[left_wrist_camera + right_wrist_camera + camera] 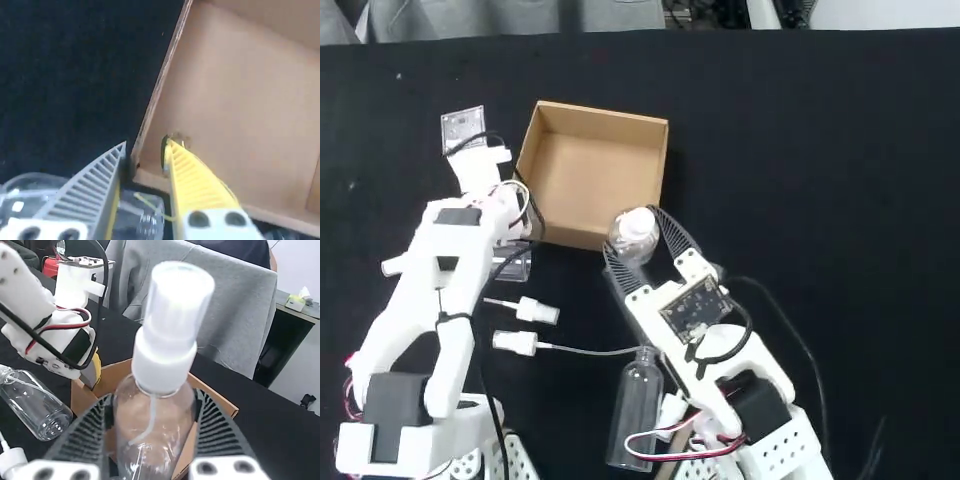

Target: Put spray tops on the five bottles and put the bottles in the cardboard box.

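Capped bottle (632,228) upright, clamped in the right gripper (154,400), at the 5 o'clock rim of the cardboard box (602,112), apparently just outside the wall. Left gripper (145,147) at the 7 o'clock corner, fingers parted astride the wall edge. Two spray tops (530,310) and a bare bottle (635,400) lie toward 6 o'clock. Black table (820,150) runs wide from 12 to 4 o'clock

The cardboard box (595,165) is tan, the table (820,150) black.

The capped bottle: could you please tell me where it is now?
In the high view, the capped bottle is held upright in the right hand, at the near edge of the cardboard box.
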### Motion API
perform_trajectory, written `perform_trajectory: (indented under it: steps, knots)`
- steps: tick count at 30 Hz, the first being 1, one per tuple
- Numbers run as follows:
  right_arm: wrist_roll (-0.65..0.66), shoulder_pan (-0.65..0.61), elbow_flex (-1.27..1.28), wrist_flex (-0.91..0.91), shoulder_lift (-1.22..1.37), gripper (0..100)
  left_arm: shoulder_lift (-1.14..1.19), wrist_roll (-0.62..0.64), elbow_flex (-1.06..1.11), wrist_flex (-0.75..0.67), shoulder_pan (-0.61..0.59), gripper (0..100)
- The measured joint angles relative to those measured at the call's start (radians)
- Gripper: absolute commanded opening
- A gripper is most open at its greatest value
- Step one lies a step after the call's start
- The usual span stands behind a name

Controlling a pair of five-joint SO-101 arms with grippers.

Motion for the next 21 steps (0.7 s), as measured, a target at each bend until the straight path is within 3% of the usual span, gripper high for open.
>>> perform_trajectory:
  steps: [6, 21]
  knots:
    - [0.000, 0.000, 0.000, 0.000, 0.000, 6.4, 0.000, 0.023, -0.077, 0.189, 0.000, 12]
    - [0.000, 0.000, 0.000, 0.000, 0.000, 6.4, -0.023, 0.049, -0.109, 0.324, 0.043, 12]
